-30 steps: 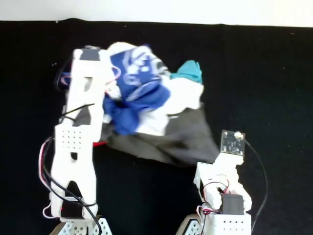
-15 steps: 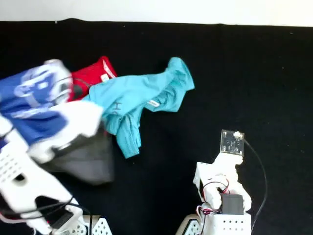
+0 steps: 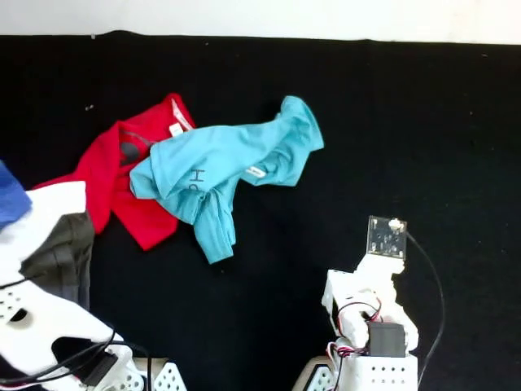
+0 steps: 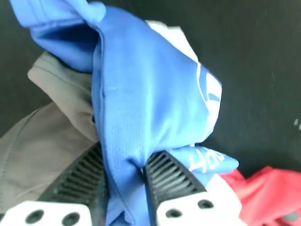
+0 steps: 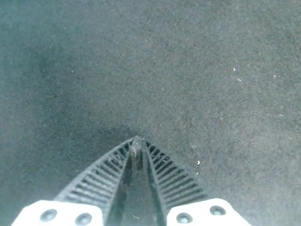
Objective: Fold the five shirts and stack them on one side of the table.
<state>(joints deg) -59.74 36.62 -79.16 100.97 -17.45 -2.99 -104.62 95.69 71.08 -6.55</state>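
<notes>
My left gripper (image 4: 124,172) is shut on a blue shirt (image 4: 146,103) with white print; a grey shirt (image 4: 42,136) and a white one hang bunched with it. In the high view that bundle sits at the far left edge, with the blue shirt (image 3: 10,199), a white shirt (image 3: 45,213) and the grey shirt (image 3: 61,257) above the left arm (image 3: 41,326). A red shirt (image 3: 110,175) lies crumpled on the black table, and a teal shirt (image 3: 224,163) partly overlaps it. My right gripper (image 5: 136,143) is shut on nothing, low over the cloth, with its arm (image 3: 370,314) folded at the front right.
A black cloth covers the table (image 3: 423,122). Its right half and far side hold nothing. A pale wall strip runs along the far edge.
The left arm swung from the table's middle to the far left, dragging the blue, white and grey shirts along. That uncovered the red and teal shirts. The right arm stayed still.
</notes>
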